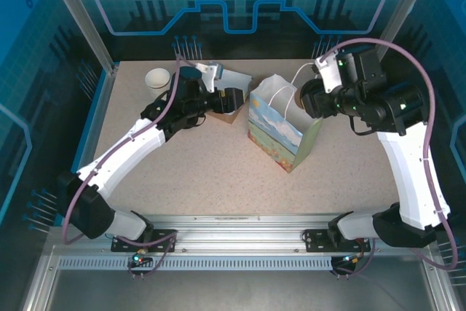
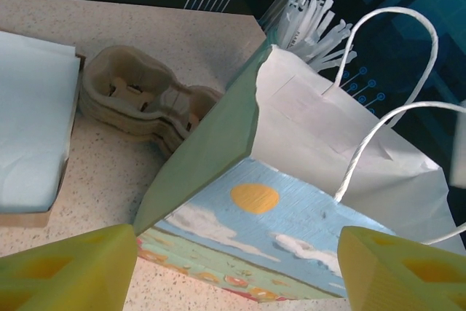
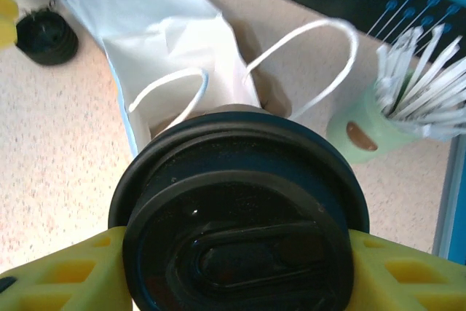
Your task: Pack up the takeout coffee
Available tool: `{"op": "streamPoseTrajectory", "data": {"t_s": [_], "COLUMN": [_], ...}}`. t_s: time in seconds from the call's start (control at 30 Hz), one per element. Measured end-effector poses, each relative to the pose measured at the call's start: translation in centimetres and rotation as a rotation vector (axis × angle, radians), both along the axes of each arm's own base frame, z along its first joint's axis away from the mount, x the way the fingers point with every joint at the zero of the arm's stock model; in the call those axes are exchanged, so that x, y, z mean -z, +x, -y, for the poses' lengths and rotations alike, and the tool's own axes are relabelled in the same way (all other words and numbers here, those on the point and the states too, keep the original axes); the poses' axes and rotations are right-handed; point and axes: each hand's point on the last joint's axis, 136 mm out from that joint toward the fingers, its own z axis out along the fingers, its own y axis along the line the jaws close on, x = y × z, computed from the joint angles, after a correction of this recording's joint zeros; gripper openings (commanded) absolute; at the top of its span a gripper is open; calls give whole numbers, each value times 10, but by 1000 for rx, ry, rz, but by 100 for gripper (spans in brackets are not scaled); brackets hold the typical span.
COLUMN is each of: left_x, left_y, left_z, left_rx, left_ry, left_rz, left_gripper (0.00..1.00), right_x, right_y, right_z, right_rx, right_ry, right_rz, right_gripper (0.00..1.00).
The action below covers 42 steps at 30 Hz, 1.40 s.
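The takeout coffee (image 3: pixel 240 223), seen from above as a round black lid, sits between my right gripper's yellow fingers (image 3: pixel 65 274). My right gripper (image 3: pixel 240 267) is shut on it just above the open mouth of the gift bag (image 3: pixel 167 56), between its white rope handles. In the top view the right gripper (image 1: pixel 302 100) hangs at the bag's (image 1: pixel 273 125) upper right rim. My left gripper (image 2: pixel 237 282) is open, with the bag's painted side (image 2: pixel 291 209) just beyond its fingers (image 2: pixel 65 271). It (image 1: pixel 237 103) stands beside the bag's left side.
Pulp cup carriers (image 2: pixel 145 100) and a box of pale blue napkins (image 2: pixel 29 129) lie behind the left gripper. A loose black lid (image 3: pixel 47 34) rests left of the bag. A green cup of white stirrers (image 3: pixel 368 132) stands to the right. A white paper cup sits at the back left.
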Motion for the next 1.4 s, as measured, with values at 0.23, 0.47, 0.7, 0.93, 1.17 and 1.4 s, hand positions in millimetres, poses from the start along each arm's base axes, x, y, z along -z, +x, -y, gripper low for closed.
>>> {"op": "streamPoseTrajectory", "data": {"t_s": [0.23, 0.47, 0.7, 0.93, 1.17, 1.4], "left_x": [2, 12, 24, 28, 31, 28], "left_y": [15, 33, 49, 62, 65, 67], "left_z": [18, 40, 57, 69, 73, 76], "left_rx": [68, 144, 202, 242, 268, 280], "left_ry": [23, 43, 70, 89, 103, 100], "left_rz": [6, -16, -40, -48, -52, -45], "left_gripper": [65, 58, 52, 45, 38, 33], "right_x": [38, 51, 63, 74, 85, 95], "right_y": [0, 7, 23, 32, 41, 46], "right_z": [-2, -8, -18, -19, -18, -20], "right_rx": [-10, -31, -50, -46, -50, -57], "right_ry": [1, 58, 89, 85, 83, 79], "right_rz": [-121, -179, -221, -249, -286, -315], "right_gripper": [44, 43, 43, 42, 41, 41]}}
